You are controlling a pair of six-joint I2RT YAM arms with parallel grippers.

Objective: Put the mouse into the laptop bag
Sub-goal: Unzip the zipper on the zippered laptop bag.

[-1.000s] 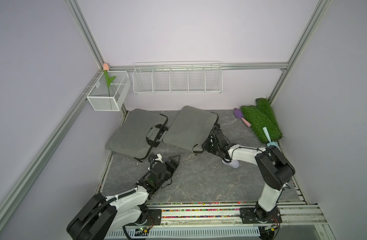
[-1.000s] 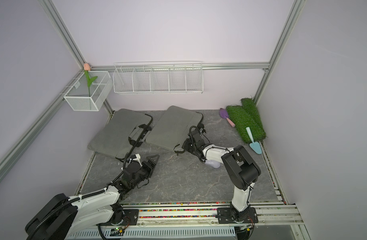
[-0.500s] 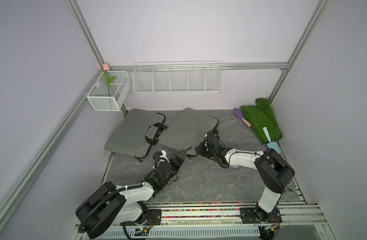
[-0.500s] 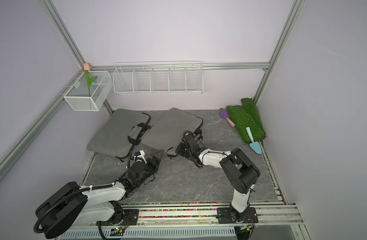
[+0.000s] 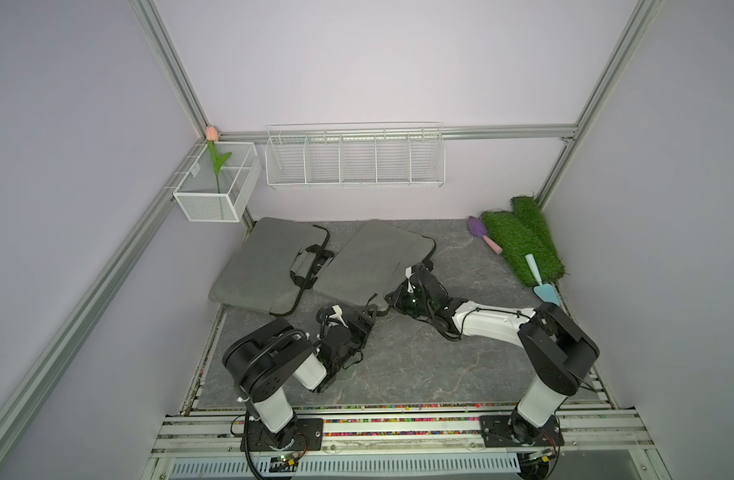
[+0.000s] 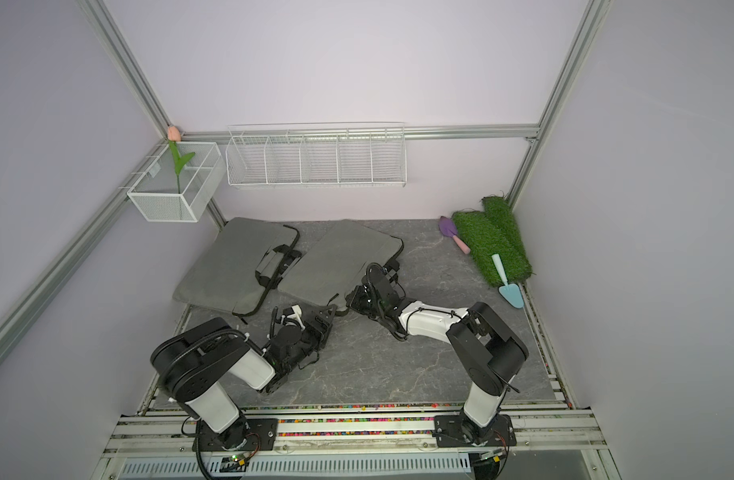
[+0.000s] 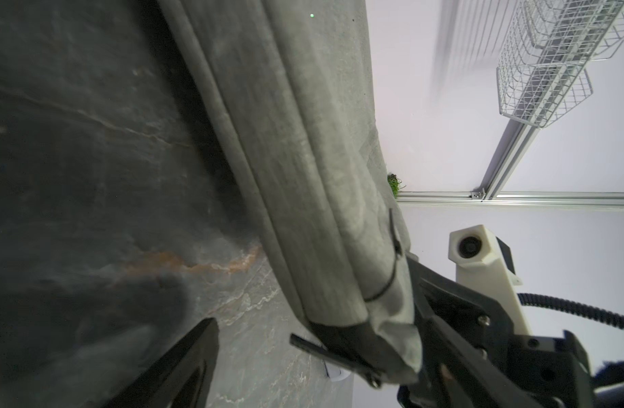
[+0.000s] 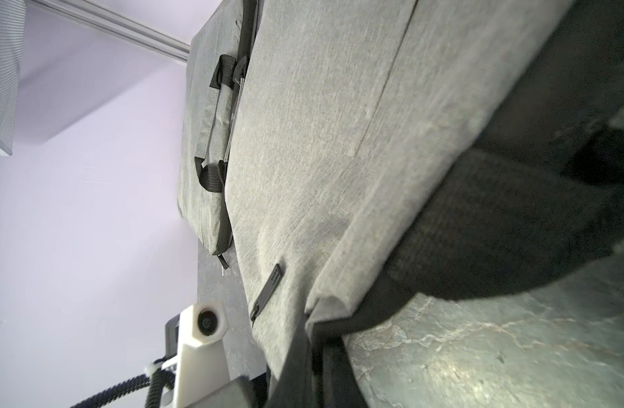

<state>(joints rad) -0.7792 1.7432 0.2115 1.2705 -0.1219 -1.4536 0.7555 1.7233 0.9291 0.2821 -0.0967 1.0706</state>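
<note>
Grey worktop [image 5: 419, 365]: right hand [image 5: 392, 297] pinched shut on bag [image 5: 369, 266] corner; left hand [image 5: 367, 318] spread wide at same corner.

Pale lilac walls [image 5: 398, 62] are seen on three sides, framed by aluminium rails [image 5: 502, 131], under soft, even light. A dark grey, stone-patterned floor [image 5: 419, 374] is noted in both top views. A white wire rack [image 5: 354, 156] is hung at 12 o'clock and a white mesh basket [image 5: 207, 208] at 10 o'clock, and rolled green turf [image 5: 519, 241] is laid at 2 o'clock.
</note>
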